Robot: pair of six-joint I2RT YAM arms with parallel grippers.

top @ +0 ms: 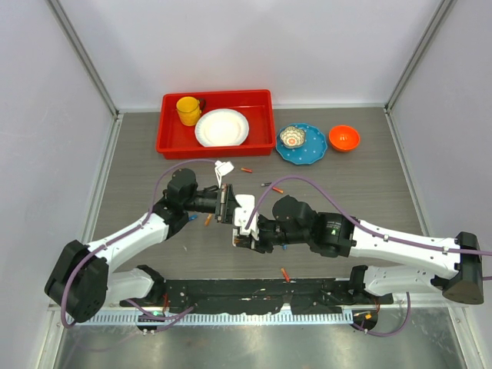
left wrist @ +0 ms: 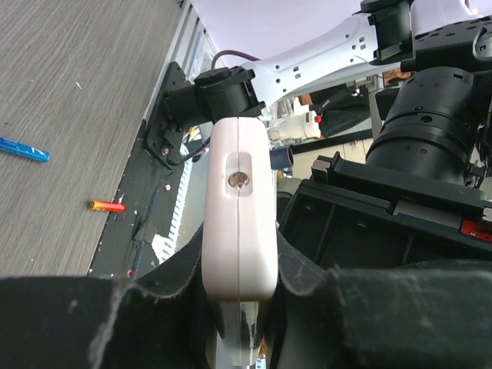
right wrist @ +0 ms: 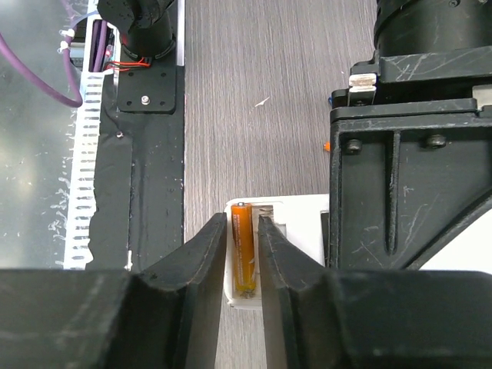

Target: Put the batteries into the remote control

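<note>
Now my left claw clamps the remote control over the worktop, its long axis running straight out from the fingers. My right claw narrowly flanks an orange battery lying lengthwise in the remote's bay; whether it grips, I cannot tell.

Grey wood-grain table (pale lilac walls around)
</note>
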